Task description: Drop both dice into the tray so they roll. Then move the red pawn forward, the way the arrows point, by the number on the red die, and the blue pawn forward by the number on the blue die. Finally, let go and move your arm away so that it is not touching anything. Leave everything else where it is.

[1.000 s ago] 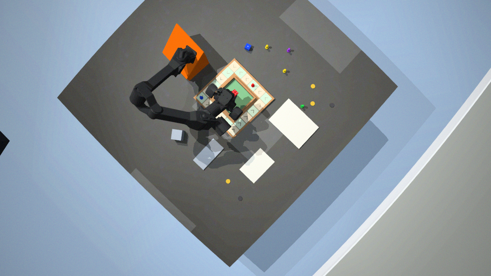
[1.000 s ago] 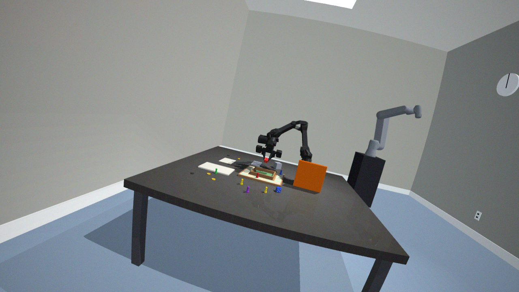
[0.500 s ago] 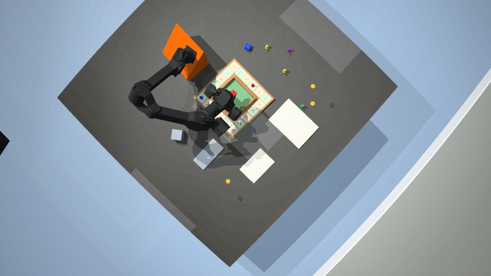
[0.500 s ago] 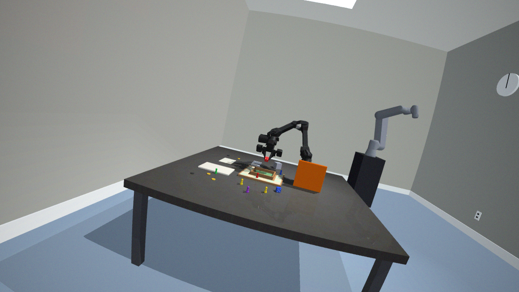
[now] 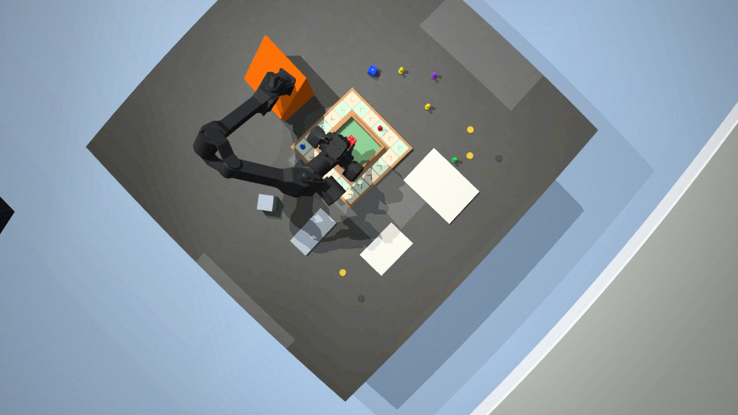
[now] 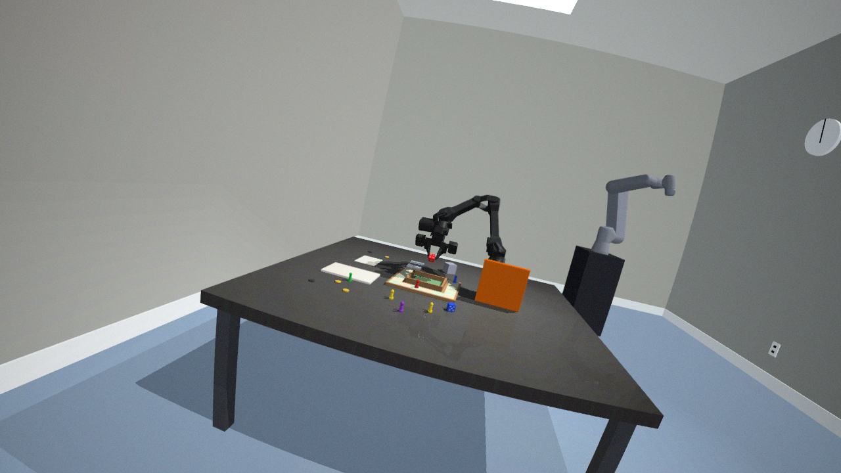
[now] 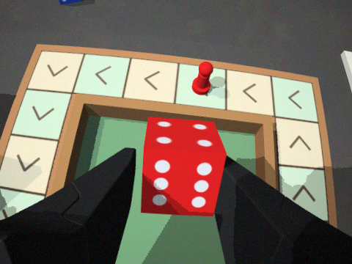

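Gripper (image 5: 349,146) (image 6: 431,256) (image 7: 174,163), one: fingers parted, released, a gap at the die's left face in the wrist view. Red die (image 5: 351,139) (image 6: 431,257) (image 7: 183,165), one: between the fingers, above the tray (image 5: 365,135) (image 6: 426,282) (image 7: 176,111), at centre of the wrist frame. Blue die (image 5: 372,70) (image 6: 451,307) (image 7: 70,1): on the table (image 5: 330,330) (image 6: 353,323) (image 7: 147,26), upper centre from above. Red pawn (image 5: 379,128) (image 6: 416,284) (image 7: 203,78): upright, upper centre of the wrist frame. Blue pawn (image 5: 302,147) (image 6: 454,279): left corner square from above.

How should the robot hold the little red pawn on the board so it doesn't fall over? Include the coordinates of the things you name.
I'd grip the red pawn (image 5: 379,128) (image 6: 416,284) (image 7: 202,78) by its narrow stem, just under the round head, coming straight down from above with one finger on each side. It stands upright, its head sticks up free, and its wide foot sits flat on the square, so squeezing the thin middle should probably keep it steady.
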